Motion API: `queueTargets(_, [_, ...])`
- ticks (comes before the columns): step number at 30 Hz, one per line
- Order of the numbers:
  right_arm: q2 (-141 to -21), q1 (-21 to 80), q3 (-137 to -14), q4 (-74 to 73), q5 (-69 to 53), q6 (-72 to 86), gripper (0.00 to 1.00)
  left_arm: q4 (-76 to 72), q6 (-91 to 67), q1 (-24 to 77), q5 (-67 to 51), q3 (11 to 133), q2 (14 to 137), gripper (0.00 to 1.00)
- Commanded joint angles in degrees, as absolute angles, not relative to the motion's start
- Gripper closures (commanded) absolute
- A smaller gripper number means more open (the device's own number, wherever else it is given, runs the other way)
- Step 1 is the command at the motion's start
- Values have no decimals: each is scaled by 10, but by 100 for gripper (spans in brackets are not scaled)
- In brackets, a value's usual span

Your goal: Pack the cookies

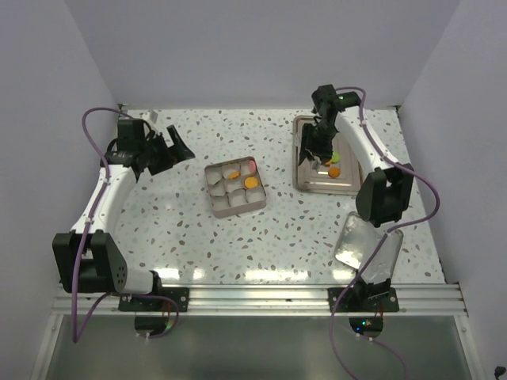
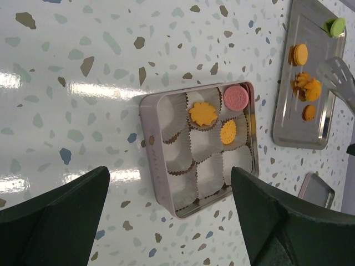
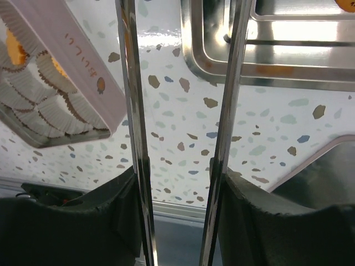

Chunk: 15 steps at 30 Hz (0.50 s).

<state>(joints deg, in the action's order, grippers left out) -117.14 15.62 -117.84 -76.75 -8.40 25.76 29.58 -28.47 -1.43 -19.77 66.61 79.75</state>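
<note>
A pink square tin (image 2: 151,144) lined with white paper cups holds three cookies: a pink one (image 2: 235,97), an orange flower-shaped one (image 2: 203,113) and a yellow-orange one (image 2: 228,132). More cookies lie on the steel tray (image 2: 288,127): orange ones (image 2: 300,54), (image 2: 309,88) and a green one (image 2: 335,26). My right gripper (image 1: 318,150) hangs over the tray's left part, shut on metal tongs (image 3: 131,83) whose two arms run between its fingers; the tongs' slotted tip (image 2: 339,75) sits beside the orange cookies. My left gripper (image 1: 176,150) stands open above the table, left of the tin, with nothing in it.
A metal lid (image 1: 366,241) lies at the front right, near the right arm's base. The tin (image 1: 235,190) sits mid-table and the tray (image 1: 348,187) at the back right. White walls close in the speckled table on three sides.
</note>
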Motion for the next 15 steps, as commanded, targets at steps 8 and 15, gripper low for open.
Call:
queueTargets(8, [-1237, 128, -1233, -813, -47, 229, 51, 283, -286, -8, -209, 669, 788, 4])
queueTargets(15, [-1251, 125, -1220, -802, -47, 222, 51, 281, -286, -8, -209, 667, 788, 4])
